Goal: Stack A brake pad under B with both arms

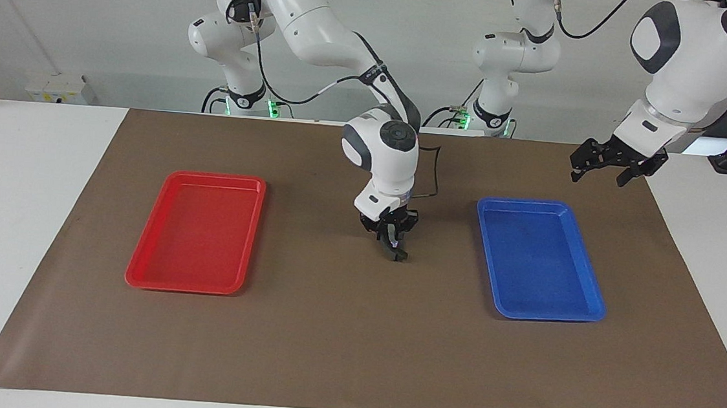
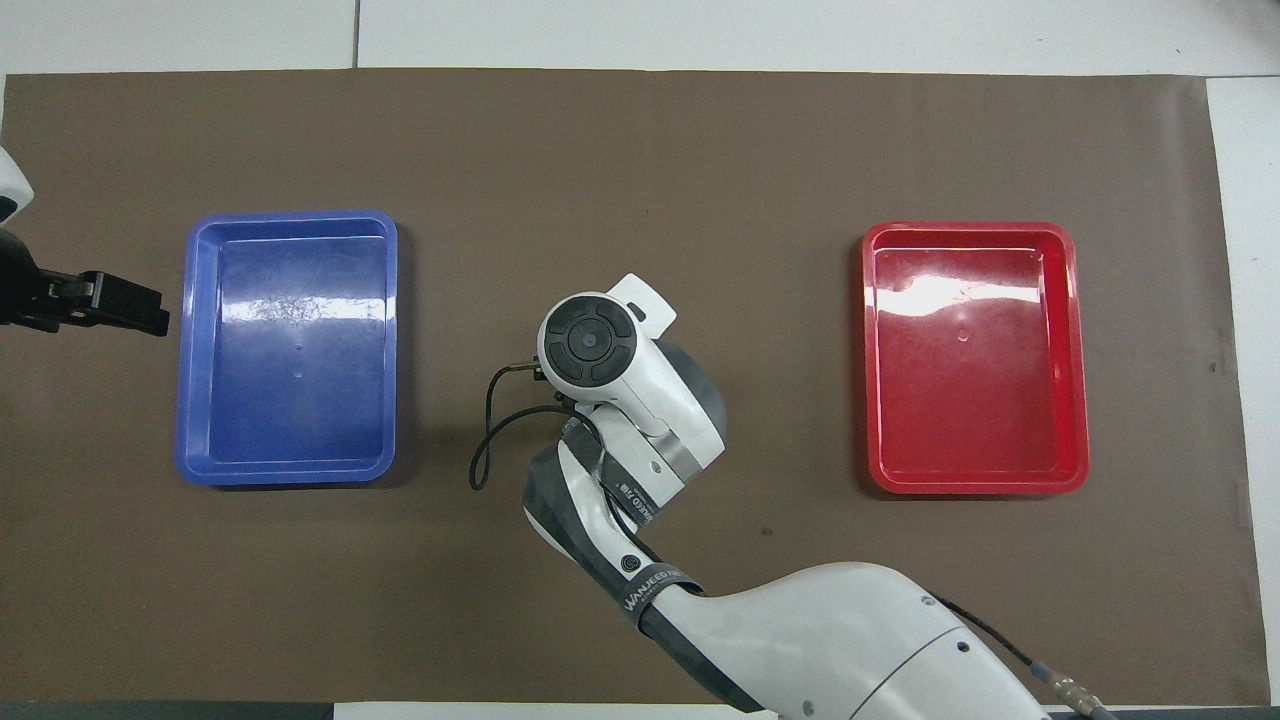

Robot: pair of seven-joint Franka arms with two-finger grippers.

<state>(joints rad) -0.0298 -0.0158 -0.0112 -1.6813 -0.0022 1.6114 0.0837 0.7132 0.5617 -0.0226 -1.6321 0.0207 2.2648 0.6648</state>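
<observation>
A small dark piece (image 1: 398, 253) sits at the tips of the right gripper (image 1: 394, 245), low over the bare brown mat (image 1: 340, 332) midway between the two trays. It is slim and dark and could be the A brake pad, though it is too small in the facing view to name with certainty, and whether it touches the mat or hangs just above it cannot be told. The jaws are drawn in close around this piece — they appear clamped on it. In the overhead view the right arm's wrist (image 2: 600, 350) covers both the gripper and the piece entirely.

The longer crescent shoe, B, shows in neither view.

The right arm comes in from its base, bends down over the middle of the mat and points its gripper straight down. The red tray (image 1: 198, 232) lies toward the right arm's end of the table, and the blue tray (image 1: 539, 259) toward the left arm's end; both hold nothing.

The left gripper (image 1: 606, 168) is raised in the air over the edge of the mat at the left arm's end, just beside the blue tray, and the arm waits there. Its jaws stand apart — two dark fingers splayed with a clear gap between them in the facing view. In the overhead view only its black tip (image 2: 110, 303) pokes in at the frame's edge beside the blue tray (image 2: 290, 470).
</observation>
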